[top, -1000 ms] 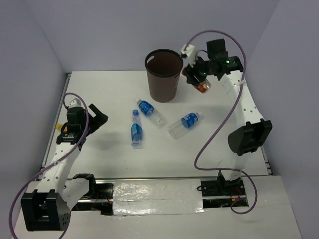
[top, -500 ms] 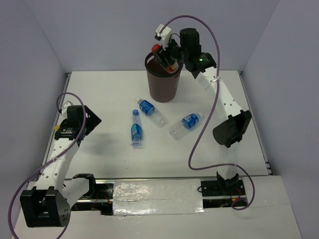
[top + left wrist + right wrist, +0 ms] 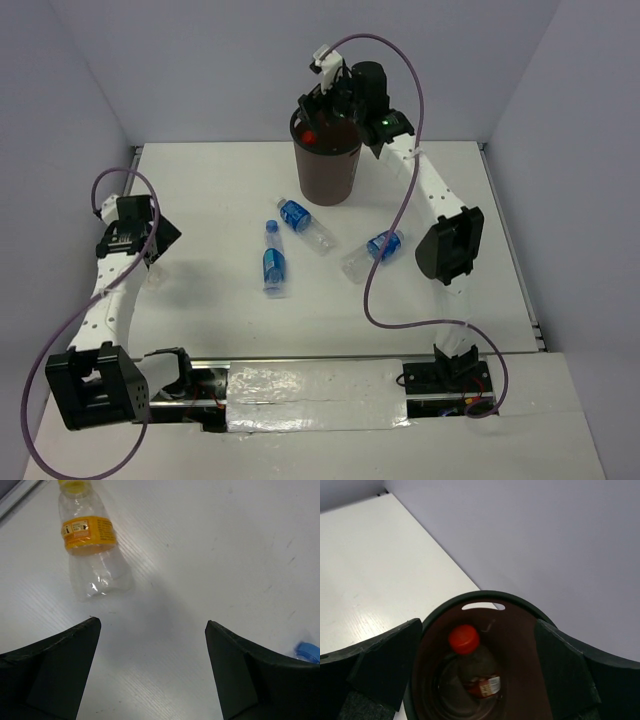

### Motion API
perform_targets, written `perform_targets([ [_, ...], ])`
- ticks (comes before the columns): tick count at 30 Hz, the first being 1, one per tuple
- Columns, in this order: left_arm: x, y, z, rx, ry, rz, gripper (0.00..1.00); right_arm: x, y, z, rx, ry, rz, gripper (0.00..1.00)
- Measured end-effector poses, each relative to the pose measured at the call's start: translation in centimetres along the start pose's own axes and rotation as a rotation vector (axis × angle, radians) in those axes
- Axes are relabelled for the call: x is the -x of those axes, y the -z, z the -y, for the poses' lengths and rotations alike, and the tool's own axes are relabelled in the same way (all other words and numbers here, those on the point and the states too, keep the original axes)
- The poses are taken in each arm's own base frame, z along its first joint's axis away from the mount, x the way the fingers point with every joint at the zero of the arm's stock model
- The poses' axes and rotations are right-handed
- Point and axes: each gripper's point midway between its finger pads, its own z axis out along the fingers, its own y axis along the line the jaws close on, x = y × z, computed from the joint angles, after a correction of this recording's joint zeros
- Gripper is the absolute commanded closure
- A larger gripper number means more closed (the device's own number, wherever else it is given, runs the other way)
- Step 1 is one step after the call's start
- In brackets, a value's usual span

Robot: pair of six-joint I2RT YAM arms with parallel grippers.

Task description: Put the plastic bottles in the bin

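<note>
Brown bin (image 3: 485,596), red-capped bottle (image 3: 470,665) inside, is overhung by the right tool (image 3: 477,627), spread wide and empty; left tool (image 3: 152,624) is spread wide too.

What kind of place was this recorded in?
Probably a robotics lab test cell, not a home: a white table boxed in by blank walls, two robot arms bolted at its near edge, with bottles and a bin as props.

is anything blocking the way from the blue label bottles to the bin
Nothing visible on the table lies between the three blue-label bottles and the bin. The right claw hangs open over the bin's mouth, and a red-capped bottle lies inside, well below the rim.
</note>
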Motion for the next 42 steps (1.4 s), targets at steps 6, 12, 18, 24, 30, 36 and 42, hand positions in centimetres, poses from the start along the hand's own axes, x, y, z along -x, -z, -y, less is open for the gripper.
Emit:
perform_targets([
  [6,2.1,-0.8,-2.3,0.075,0.051,-0.003,0.01,2.3,2.4,-0.2,0.096,-0.052,0.054,0.0],
  [12,3.6,-3.0,-4.8,0.156,0.103,-0.037,0.01,3.5,7.4,-0.5,0.186,-0.085,0.058,0.0],
  [18,2.7,-6.9,-7.6,0.204,0.143,-0.135,0.07,0.7,11.3,-1.4,0.246,-0.145,-0.021,0.0],
  [24,0.4,-11.2,-7.8,0.171,0.171,-0.242,0.11,-2.9,13.2,-1.4,0.259,-0.228,-0.102,0.0],
  [30,-1.1,-13.8,-6.8,0.104,0.184,-0.298,0.19,-4.7,15.5,-2.7,0.269,-0.287,-0.157,0.0],
  [36,-0.1,-14.7,-5.3,0.013,0.184,-0.273,0.47,-4.9,17.4,-3.8,0.274,-0.299,-0.168,0.0],
  [42,-0.9,-12.9,-2.4,-0.154,0.194,-0.313,0.61,-6.0,19.2,-4.2,0.261,-0.325,-0.202,0.0],
])
